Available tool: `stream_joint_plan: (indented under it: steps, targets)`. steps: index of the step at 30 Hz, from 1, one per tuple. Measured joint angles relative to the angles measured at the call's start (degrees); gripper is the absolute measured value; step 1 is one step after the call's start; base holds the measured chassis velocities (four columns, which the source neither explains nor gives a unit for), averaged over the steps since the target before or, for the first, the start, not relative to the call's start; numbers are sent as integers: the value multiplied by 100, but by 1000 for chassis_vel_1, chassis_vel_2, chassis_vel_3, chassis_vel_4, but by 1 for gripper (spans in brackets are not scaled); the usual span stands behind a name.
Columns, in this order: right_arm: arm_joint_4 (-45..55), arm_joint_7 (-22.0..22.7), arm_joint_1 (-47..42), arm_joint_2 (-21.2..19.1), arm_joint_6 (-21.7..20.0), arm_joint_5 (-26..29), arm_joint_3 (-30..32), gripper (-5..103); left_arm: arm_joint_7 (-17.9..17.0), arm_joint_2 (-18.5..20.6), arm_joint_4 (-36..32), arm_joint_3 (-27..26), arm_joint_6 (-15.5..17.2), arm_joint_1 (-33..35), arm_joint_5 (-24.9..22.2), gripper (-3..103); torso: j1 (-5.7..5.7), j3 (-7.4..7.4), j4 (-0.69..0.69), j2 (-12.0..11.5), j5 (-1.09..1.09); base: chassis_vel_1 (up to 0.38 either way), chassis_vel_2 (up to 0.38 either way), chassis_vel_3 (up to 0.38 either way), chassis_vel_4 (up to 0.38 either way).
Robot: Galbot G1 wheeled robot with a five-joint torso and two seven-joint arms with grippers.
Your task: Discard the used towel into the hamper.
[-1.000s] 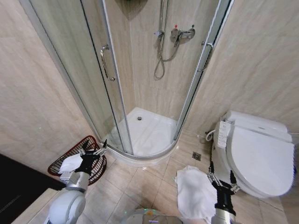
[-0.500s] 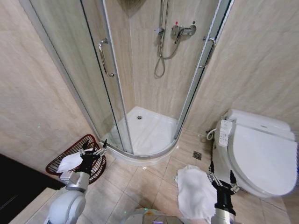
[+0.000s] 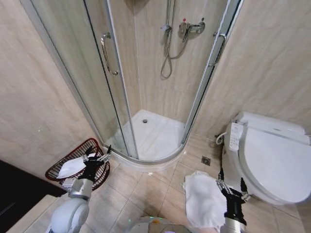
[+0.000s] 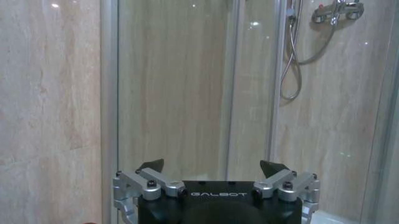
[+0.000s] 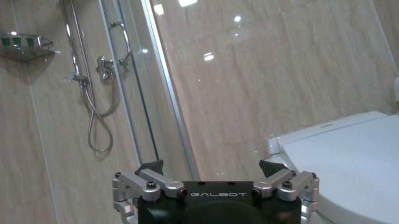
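Standing on the tiled floor by the left wall, one hamper sits just outside the shower's curved sill, its reddish rim tipped toward the camera. One white towel lies inside it. A second white towel lies crumpled on the floor, just left of the toilet and near the small floor drain.

Two grippers are raised low in the head view. The left gripper hovers beside the hamper's right rim, fingers spread with nothing between them; the left wrist view shows the left gripper with both dark fingertips well apart, facing the glass shower door. The right gripper hangs over the right edge of the floor towel, next to the toilet bowl, also spread and empty; in the right wrist view the right gripper points at the wall between shower and toilet.

The hamper is partly hidden behind the towel and the left arm, and its base cannot be made out. The floor towel's near end is cut off by the robot's body at the bottom edge. The toilet runs off the right edge.

Bare tiles lie open between hamper and floor towel, bounded by the shower sill behind.
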Motion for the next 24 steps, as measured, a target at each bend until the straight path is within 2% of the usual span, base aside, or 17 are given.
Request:
stream_joint_plan:
  steps: [24]
  targets:
    - [-7,-18,45,-11,-66,-4,-50,100,0,0,0,0,0,0,0,100,-234,-349,0,-585,0,0,0,0,0]
